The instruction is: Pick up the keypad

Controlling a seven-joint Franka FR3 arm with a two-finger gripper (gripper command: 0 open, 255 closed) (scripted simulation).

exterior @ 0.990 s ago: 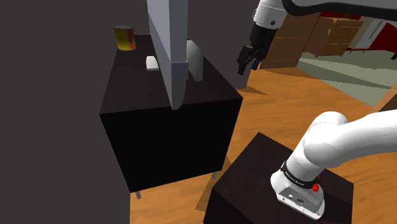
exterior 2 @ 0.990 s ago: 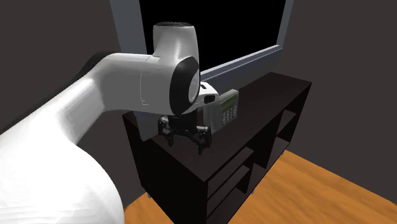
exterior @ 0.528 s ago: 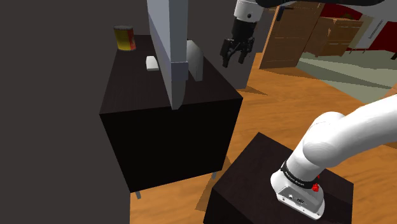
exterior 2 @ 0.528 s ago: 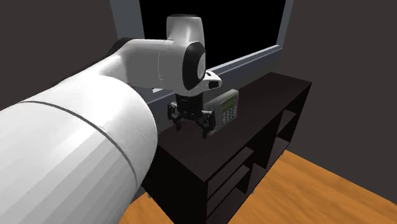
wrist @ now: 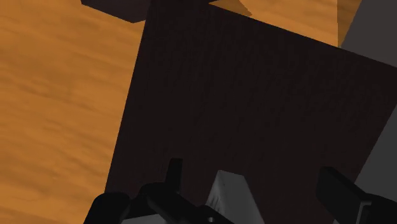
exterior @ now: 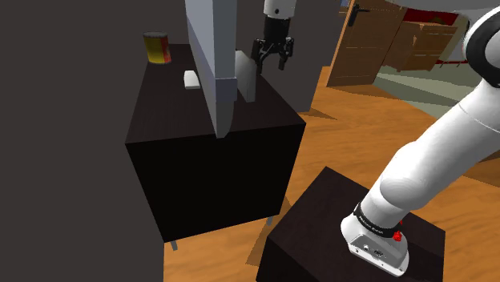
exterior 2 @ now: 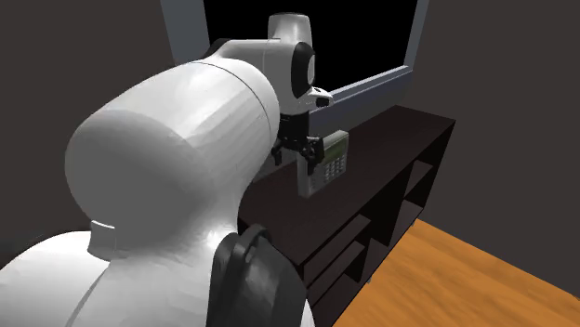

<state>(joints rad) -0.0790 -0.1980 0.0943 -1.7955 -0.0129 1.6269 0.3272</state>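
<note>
You are early in the task: the keypad (exterior: 247, 78) is not yet grasped. It stands upright on the dark surface (exterior: 184, 112), near the edge that faces the wooden floor (exterior: 352, 120) and well apart from the can (exterior: 157, 48) at the far corner. In the second exterior view its keyed face and small green display look towards the camera.

Your gripper (exterior: 271, 64) hangs above the surface, close to the keypad's upper end. In the second exterior view it sits just beside the keypad (exterior 2: 335, 158), on that view's left and about level with its top. In the wrist view the fingers (wrist: 173, 170) stand wide apart. The grey top of the keypad (wrist: 228, 191) rises between them, nearer one finger than the other, and neither appears to touch it. I judge the approach to be almost done and the hand roughly lined up.

What is left is most of the work:
- Centre the keypad between the fingers.
- Come down far enough to get a real bite on its body.
- Close on it.
- Lift it clear of the surface.

Because it stands on its edge, an off-centre nudge could tip it, so watch the nearer finger.
</note>
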